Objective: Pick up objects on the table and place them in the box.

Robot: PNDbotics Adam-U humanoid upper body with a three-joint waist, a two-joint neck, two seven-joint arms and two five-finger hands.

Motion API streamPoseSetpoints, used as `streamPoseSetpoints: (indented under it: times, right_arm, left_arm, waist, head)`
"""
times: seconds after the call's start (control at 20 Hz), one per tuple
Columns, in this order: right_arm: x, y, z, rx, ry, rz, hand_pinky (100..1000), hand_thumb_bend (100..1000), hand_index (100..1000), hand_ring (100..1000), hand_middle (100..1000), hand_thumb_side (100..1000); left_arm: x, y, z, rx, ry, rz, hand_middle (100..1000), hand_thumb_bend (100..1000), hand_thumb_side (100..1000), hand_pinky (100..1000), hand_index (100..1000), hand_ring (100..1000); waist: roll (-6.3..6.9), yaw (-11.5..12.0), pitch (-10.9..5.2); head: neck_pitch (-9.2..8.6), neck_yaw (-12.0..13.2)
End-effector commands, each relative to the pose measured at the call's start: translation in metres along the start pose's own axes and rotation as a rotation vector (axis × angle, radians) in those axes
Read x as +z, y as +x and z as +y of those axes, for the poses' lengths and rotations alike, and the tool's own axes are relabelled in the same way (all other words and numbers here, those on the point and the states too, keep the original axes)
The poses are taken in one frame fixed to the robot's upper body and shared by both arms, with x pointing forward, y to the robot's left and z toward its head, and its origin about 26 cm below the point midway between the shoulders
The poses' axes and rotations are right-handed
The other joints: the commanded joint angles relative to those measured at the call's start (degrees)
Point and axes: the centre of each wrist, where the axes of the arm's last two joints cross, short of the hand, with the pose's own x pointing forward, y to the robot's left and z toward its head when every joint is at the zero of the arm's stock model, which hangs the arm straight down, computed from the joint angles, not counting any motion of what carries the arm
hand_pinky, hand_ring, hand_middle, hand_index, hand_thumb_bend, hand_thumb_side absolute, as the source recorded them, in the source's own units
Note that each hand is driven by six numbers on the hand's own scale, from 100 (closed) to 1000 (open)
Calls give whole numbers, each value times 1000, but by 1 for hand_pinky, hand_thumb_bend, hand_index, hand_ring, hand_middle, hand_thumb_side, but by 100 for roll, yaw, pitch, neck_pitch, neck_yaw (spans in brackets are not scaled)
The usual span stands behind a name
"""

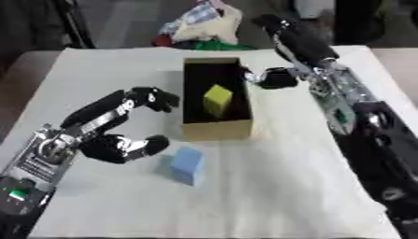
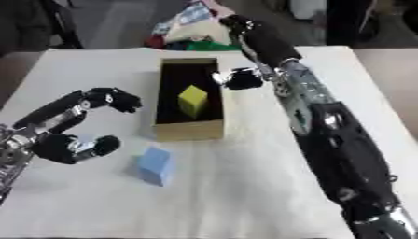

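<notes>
Left hand (image 1: 122,140), fingers released, should close round the light-blue foam cube (image 1: 187,165) w/o nudging the brown cardboard box (image 1: 215,129); right hand (image 1: 274,78) fingers: open.

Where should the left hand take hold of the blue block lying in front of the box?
Probably across the blue block by its two upright side faces, coming from its left, where the open left hand already sits. It stands free on the table, apart from the box.

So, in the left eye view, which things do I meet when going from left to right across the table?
Left hand → blue block → yellow block inside the box → right hand.
</notes>
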Motion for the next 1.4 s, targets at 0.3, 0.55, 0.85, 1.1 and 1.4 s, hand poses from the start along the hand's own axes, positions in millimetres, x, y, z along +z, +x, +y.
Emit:
streamPoseSetpoints:
  times: [0.3, 0.55, 0.85, 1.1, 1.4]
  right_arm:
    - [52, -9, -31, -163, -63, -6, 820, 313, 971, 814, 880, 627]
    - [73, -14, -25, -203, -47, 37, 818, 300, 971, 812, 878, 633]
    - [83, -17, -19, -230, -33, 65, 817, 287, 971, 811, 878, 641]
    - [87, -18, -15, -242, -25, 76, 816, 278, 970, 810, 878, 649]
    - [89, -18, -10, -255, -13, 83, 816, 266, 969, 810, 878, 656]
  left_arm:
    - [-1, 1, 23, -119, -108, 3, 796, 546, 769, 811, 938, 797]
    - [-6, -2, 21, -137, -251, 10, 791, 549, 734, 801, 943, 790]
    - [-11, -9, 14, -134, -362, 31, 766, 558, 697, 781, 937, 770]
    - [-11, -18, 6, -117, -406, 57, 741, 555, 686, 757, 926, 746]
    - [-12, -26, 0, -113, -421, 93, 722, 557, 687, 742, 922, 730]
  waist:
    - [33, -145, -51]
    - [62, -222, -48]
    - [75, -273, -57]
    - [83, -263, -54]
    - [87, -270, -37]
  head:
    - [-82, 196]
    - [-98, 226]
    - [-113, 246]
    - [-87, 264]
    - [-22, 344]
